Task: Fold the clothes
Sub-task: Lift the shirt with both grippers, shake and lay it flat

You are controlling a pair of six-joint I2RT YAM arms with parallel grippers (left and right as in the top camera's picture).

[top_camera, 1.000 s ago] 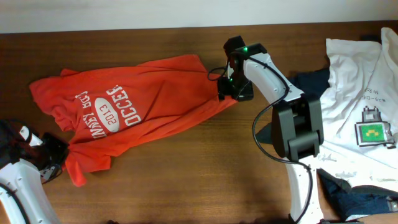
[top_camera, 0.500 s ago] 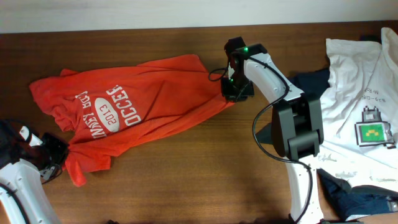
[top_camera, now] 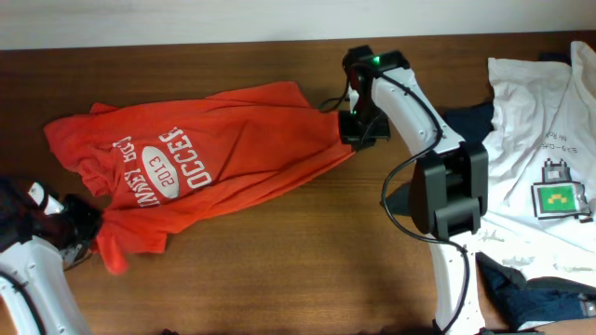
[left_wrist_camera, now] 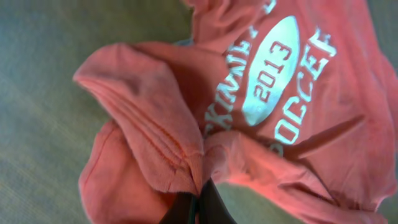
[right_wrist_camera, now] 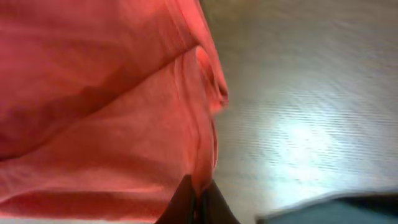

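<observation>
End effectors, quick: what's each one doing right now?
Left end effector: closed on the red-orange T-shirt.
Right end effector: closed on the same T-shirt's other end.

We see a red-orange cotton T-shirt (top_camera: 233, 140) towards nine o'clock. It is printed with white block lettering (top_camera: 191, 158) and a white oval bearing "2013". At three o'clock lies a white cotton T-shirt (top_camera: 531, 112) with a small green graphic (top_camera: 557, 199) outlined in black and faint grey text. Navy fabric pieces (top_camera: 470, 121) show beside it. The grained wooden table (top_camera: 279, 270) is dark brown.
</observation>
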